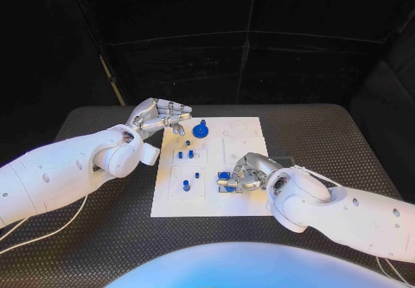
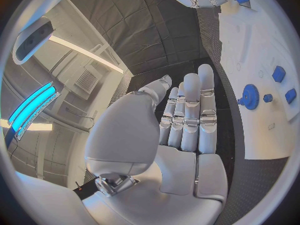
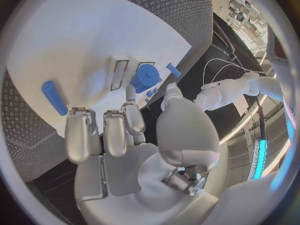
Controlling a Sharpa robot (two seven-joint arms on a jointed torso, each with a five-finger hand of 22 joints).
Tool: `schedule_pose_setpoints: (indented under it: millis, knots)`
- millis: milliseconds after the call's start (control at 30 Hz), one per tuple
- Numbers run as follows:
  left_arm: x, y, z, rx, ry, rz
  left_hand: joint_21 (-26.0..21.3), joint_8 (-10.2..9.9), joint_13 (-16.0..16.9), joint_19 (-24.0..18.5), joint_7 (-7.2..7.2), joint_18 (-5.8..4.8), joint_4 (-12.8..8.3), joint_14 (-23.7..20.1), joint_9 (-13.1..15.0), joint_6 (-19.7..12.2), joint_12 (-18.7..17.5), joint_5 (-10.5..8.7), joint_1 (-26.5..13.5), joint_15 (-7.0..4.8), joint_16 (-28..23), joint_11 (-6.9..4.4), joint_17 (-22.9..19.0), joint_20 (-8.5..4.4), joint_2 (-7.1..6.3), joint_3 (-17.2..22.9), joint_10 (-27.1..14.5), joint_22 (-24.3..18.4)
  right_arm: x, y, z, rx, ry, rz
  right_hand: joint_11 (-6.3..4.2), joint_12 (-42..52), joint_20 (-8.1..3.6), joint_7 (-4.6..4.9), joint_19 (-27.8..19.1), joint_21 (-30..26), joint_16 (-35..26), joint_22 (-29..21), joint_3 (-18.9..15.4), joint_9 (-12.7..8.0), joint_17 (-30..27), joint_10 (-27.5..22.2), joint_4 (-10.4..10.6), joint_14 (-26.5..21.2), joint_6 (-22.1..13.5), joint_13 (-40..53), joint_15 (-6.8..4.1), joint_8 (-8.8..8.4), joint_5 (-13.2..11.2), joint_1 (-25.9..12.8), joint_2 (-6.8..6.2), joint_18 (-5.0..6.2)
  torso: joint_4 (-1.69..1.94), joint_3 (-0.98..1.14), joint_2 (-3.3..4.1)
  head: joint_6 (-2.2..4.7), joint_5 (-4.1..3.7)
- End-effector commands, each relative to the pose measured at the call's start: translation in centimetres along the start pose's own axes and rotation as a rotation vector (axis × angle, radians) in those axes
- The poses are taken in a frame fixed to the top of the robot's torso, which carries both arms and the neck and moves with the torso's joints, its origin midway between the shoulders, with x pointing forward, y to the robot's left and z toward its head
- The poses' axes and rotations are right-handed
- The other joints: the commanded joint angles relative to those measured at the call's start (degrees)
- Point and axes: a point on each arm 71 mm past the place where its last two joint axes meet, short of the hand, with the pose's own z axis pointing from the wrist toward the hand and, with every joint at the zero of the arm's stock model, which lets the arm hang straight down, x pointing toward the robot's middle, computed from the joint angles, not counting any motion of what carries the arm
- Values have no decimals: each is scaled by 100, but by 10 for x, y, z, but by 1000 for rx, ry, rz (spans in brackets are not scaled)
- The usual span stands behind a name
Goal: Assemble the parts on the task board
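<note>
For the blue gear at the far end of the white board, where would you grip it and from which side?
Probably the raised hub at the centre of the blue gear, pinched from above. It lies flat on the white board, so its toothed rim sits low against the surface while the hub stands up. The left hand, open beside it, is nearest.

Bare task board (image 1: 246,129) lies open right of the blue gear (image 1: 201,129); small blue pegs (image 1: 185,155) crowd, seemingly upright, its left half.
</note>
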Motion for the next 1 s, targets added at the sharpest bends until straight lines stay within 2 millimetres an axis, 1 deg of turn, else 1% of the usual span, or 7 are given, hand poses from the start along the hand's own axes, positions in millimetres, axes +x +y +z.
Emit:
schedule_pose_setpoints:
  millis: [33,233,467,733,867,933,1000]
  knots:
    - [0,-1,0,3,-1,-5,-25,-23,9,-11,20,116,-3,-37,-6,-17,-12,16,-8,15,-30,-1,-9,41,53,-25,-41,-7,0,5,-3,-52,21,-12,-31,41,-12,-40,3,18,33,552,162,37,260,17,-47,367,39,63,-16,36,221,311,326,34,3,6,1,0,16]
    - [-1,-1,0,2,-2,-4,-27,-23,9,-10,21,117,-6,-38,-6,-17,-11,18,-1,15,-30,-2,-9,40,57,-23,-42,-9,1,7,-5,-72,45,-11,-39,63,-20,-47,27,36,57,584,147,55,306,39,-47,378,50,96,-23,32,321,403,390,26,-9,4,-7,0,13]
    - [0,-1,1,2,-1,-5,-27,-23,9,-10,21,117,-6,-38,-6,-17,-11,18,-1,15,-30,-2,-9,40,57,-23,-42,-9,1,4,-4,-66,45,-10,-39,48,-24,-45,30,37,57,589,131,67,313,45,-83,378,45,106,-24,-6,488,568,488,25,2,5,-2,0,0]
    - [0,-1,1,1,-1,-5,-29,-23,10,-9,21,117,-10,-39,-6,-18,-11,18,5,14,-29,-1,-9,40,61,-22,-44,-11,0,-2,-1,-38,36,-10,-43,39,-31,-44,43,44,65,609,323,90,338,59,-277,382,66,138,-29,-61,615,1147,957,21,6,8,5,0,2]
    - [0,-1,1,1,-1,-5,-29,-23,10,-9,21,117,-10,-39,-6,-18,-11,18,5,14,-29,-1,-9,40,61,-22,-44,-11,0,-4,1,-25,29,-9,-54,44,-35,-58,53,52,75,624,385,99,360,70,-350,387,88,155,-37,-73,644,1305,1107,18,0,5,5,0,-1]
    - [0,-1,1,0,-1,-5,-29,-23,10,-9,21,117,-10,-39,-6,-18,-11,18,5,14,-29,-1,-9,40,61,-22,-44,-11,0,-4,2,-24,30,-11,-68,48,-41,-72,60,58,82,634,427,106,374,75,-456,390,96,166,-47,-75,607,1454,1132,16,1,5,7,0,-4]
    - [0,-1,1,0,-1,-5,-29,-23,10,-9,21,117,-10,-39,-6,-18,-11,18,5,14,-29,-1,-9,40,61,-22,-44,-11,0,-4,2,-25,34,-15,-77,41,-52,-72,62,59,87,639,460,114,385,76,-586,391,107,171,-54,-82,247,1603,1114,15,4,4,7,0,-8]
